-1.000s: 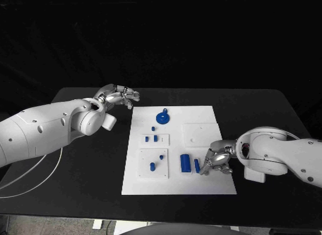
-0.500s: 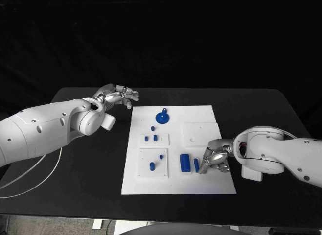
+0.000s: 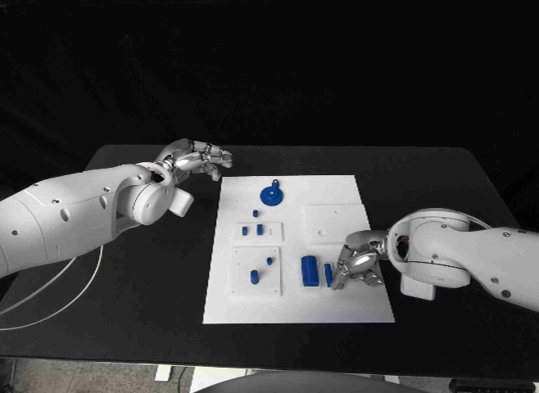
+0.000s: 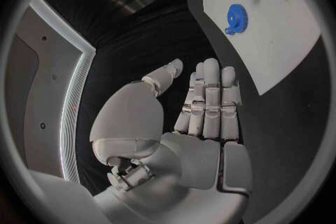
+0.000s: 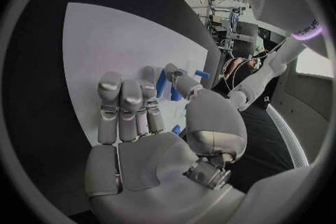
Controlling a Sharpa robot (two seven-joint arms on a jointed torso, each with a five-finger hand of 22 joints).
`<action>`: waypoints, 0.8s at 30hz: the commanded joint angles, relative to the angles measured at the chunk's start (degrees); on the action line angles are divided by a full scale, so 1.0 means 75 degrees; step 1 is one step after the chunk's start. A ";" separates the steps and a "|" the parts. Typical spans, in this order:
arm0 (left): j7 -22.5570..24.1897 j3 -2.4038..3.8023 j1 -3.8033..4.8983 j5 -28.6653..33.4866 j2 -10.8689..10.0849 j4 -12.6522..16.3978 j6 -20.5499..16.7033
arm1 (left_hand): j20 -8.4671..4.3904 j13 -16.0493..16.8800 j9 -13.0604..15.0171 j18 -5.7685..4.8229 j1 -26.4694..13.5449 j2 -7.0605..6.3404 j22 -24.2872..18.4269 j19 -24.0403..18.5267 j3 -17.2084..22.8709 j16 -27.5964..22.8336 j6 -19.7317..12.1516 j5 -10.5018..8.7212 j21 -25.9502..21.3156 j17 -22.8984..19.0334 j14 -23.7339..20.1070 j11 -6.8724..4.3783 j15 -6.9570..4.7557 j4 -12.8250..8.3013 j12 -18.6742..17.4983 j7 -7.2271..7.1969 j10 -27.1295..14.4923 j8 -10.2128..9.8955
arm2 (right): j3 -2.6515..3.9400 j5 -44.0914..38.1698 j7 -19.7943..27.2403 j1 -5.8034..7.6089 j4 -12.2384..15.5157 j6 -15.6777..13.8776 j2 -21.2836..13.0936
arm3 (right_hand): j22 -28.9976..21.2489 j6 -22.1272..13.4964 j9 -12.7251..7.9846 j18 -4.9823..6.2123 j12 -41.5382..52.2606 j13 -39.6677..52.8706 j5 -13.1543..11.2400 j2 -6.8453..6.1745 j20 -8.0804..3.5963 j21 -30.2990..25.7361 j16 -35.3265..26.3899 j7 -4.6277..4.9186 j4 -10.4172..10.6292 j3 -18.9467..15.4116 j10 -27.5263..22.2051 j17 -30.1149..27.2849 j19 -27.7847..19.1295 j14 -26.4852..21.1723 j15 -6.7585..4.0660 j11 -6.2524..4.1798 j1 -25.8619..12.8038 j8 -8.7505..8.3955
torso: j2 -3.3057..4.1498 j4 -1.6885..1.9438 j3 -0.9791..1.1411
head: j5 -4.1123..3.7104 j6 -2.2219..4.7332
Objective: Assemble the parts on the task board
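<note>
Slim blue part (image 3: 330, 274): judged light, stiff, slippery — best pinched mid-length.
Right hand (image 3: 357, 266): fingers next to it (grasp cannot be told).
Left hand (image 3: 199, 158): held empty, fingers apart.

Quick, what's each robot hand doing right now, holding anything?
Left hand: open, holding nothing, beside the task board.
Right hand: at a blue part; grip cannot be told.

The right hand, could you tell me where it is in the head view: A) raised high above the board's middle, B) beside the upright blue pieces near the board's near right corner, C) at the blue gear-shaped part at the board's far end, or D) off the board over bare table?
B: the right hand sits over the task board, right next to the slim blue piece near that corner.
</note>
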 commanded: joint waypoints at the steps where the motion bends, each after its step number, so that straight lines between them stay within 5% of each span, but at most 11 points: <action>1: 0.0036 0.0004 0.0003 -0.0033 -0.0001 0.0019 0.0120 | -0.0040 0.0012 0.0012 0.0091 -0.0059 0.0006 0.0050 0.0003 0.0006 -0.0031 -0.0048 -0.0015 -0.0043 0.0010 -0.0028 0.0054 0.0046 0.0045 0.0022 -0.0003 -0.0010 0.0044 | -0.0073 -0.0127 -0.0352 -0.0124 -0.0098 -0.0015 0.0054 | 0.0040 -0.0014 -0.0020 0.0514 -0.0034 0.0013 0.0003 0.0042 0.0006 0.0010 -0.0017 0.0071 -0.0051 0.0095 0.0031 0.0003 0.0031 0.0037 -0.0004 0.0021 0.0011 -0.0052 | 0.0000 -0.0001 -0.0002 | 0.0002 -0.0009; 20: -0.0006 0.0003 0.0003 -0.0064 -0.0003 0.0027 0.0163 | -0.0040 0.0013 0.0012 0.0090 -0.0055 0.0004 0.0056 0.0002 0.0006 -0.0035 -0.0050 -0.0010 -0.0050 0.0014 -0.0031 0.0055 0.0046 0.0043 0.0021 -0.0003 -0.0012 0.0046 | -0.0092 -0.0040 -0.0411 -0.0373 -0.0307 -0.0026 0.0223 | 0.0060 0.0002 -0.0043 0.0514 -0.0034 0.0024 0.0074 0.0141 0.0048 0.0031 -0.0012 0.0082 -0.0278 0.0272 0.0037 0.0007 0.0025 0.0056 0.0014 0.0035 0.0026 -0.0055 | 0.0001 0.0002 0.0008 | 0.0014 -0.0025; 24: -0.0005 0.0002 0.0003 -0.0064 -0.0003 0.0025 0.0159 | -0.0039 0.0013 0.0012 0.0089 -0.0054 0.0005 0.0057 0.0002 0.0006 -0.0036 -0.0050 -0.0009 -0.0051 0.0015 -0.0031 0.0055 0.0047 0.0043 0.0021 -0.0003 -0.0013 0.0046 | -0.0092 -0.0039 -0.0367 -0.0387 -0.0289 -0.0061 0.0208 | 0.0069 0.0000 -0.0057 0.0514 -0.0034 0.0032 0.0232 0.0003 0.0064 0.0046 -0.0020 0.0090 -0.0460 0.0268 0.0038 0.0004 0.0030 0.0056 0.0020 0.0040 0.0009 -0.0059 | 0.0000 -0.0005 0.0008 | 0.0017 -0.0034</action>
